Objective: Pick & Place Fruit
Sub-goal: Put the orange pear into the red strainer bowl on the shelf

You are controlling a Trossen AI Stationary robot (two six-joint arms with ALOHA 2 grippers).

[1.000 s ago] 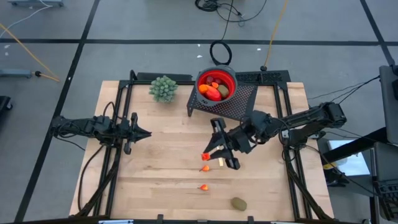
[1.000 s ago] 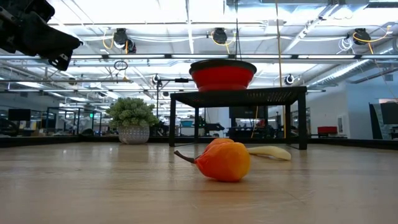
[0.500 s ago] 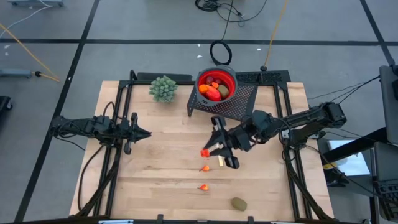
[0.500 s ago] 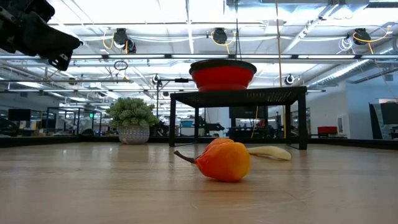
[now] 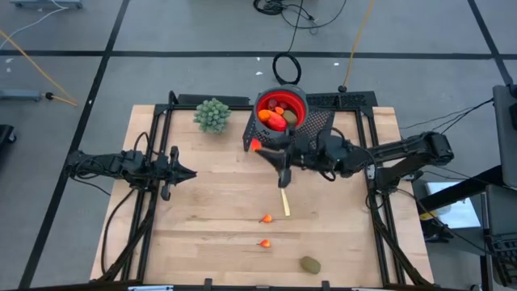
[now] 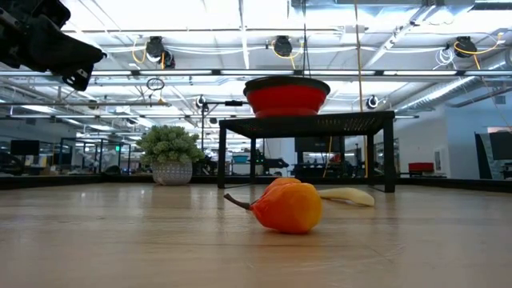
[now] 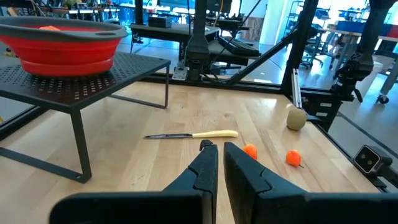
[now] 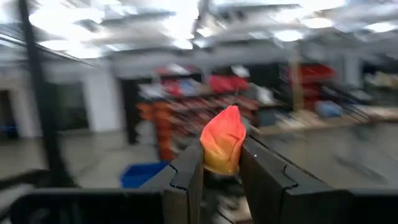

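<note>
My right gripper point(image 5: 260, 147) is shut on a small red-orange fruit point(image 8: 224, 140) and hangs in the air beside the near left corner of the black rack point(image 5: 315, 133). The rack carries the red bowl point(image 5: 281, 109), which holds several fruits. Two tiny orange bits point(image 5: 266, 218) point(image 5: 265, 242) and a brownish-green oval point(image 5: 310, 264) lie on the table. My left gripper point(image 7: 217, 148) is shut on nothing and waits at the table's left side point(image 5: 187, 173). My right gripper pinches the small fruit by its two sides point(image 8: 211, 163) between its two fingers point(image 8: 186, 180). The fruit's pointed red end point(image 8: 231, 115) sticks out past the fingertips. The fingers reach in from the table's right. The fruit is clear of the table.
A yellow-handled knife point(image 5: 284, 202) lies near the table's middle, beside the orange bits. A pale green knobbly bunch point(image 5: 212, 115) stands at the far left. In the low view, one orange bit point(image 6: 286, 206) lies in front of the rack point(image 6: 308, 124).
My right gripper has carried the small fruit from above the table's middle toward the far edge, up to the rack's near left corner. It has rolled and tipped its fingers upward on the way. It has stayed shut on the fruit.
</note>
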